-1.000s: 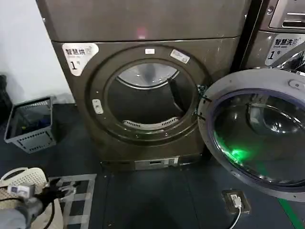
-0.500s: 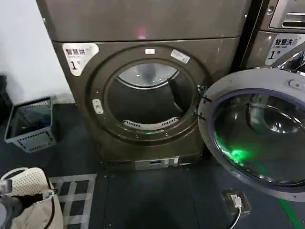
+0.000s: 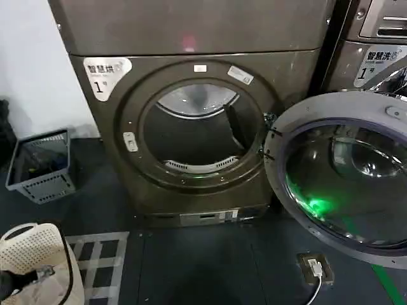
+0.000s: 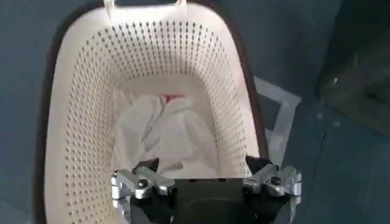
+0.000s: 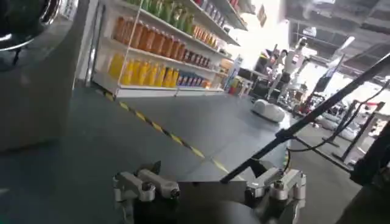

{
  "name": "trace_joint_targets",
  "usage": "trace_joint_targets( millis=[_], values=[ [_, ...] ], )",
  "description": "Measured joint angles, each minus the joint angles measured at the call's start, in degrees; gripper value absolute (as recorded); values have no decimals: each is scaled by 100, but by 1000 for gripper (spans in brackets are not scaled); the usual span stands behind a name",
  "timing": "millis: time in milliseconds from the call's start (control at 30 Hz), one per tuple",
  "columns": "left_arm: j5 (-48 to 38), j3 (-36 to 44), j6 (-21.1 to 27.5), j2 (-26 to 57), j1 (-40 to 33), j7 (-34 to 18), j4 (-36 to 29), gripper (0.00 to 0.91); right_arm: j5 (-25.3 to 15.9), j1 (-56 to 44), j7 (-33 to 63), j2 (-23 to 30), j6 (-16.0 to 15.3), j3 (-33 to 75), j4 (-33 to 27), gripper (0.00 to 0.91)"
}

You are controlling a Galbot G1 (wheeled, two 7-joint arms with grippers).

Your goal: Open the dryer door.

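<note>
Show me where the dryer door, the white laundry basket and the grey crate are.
dryer door (image 3: pixel 343 181), head view, on the dark tinted glass of the open door.
white laundry basket (image 4: pixel 82 115), left wrist view, on its perforated inner wall.
grey crate (image 3: pixel 44 184), head view, on its front wall.

You are looking at a dim scene from the head camera: the dark floor (image 3: pixel 203 267) soaks up light, and the drum opening (image 3: pixel 194 130) falls into shadow except for a pale sheen on its back wall. On the open dryer door (image 3: pixel 343 178) the tinted glass throws a green glare spot low on its left and soft reflections higher up. In the left wrist view the white basket (image 4: pixel 79 109) is evenly lit, with shade along its inner wall, and the floor beside it looks slightly soft. In the right wrist view, strong daylight blows out the far end of the hall (image 5: pixel 274 36), probably from windows, and the shelves (image 5: pixel 158 49) blur.
</note>
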Motion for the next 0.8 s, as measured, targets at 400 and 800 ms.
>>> trace_joint_targets(
  millis=[400, 800],
  values=[
    [-69, -39, 0, -2, 7, -38, 140, 907, -65, -18, 169, 7, -31, 111, -137, 907],
    [-63, -37, 0, 8, 28, -38, 162, 907, 57, -12, 756, 86, -185, 142, -172, 907]
  ],
)
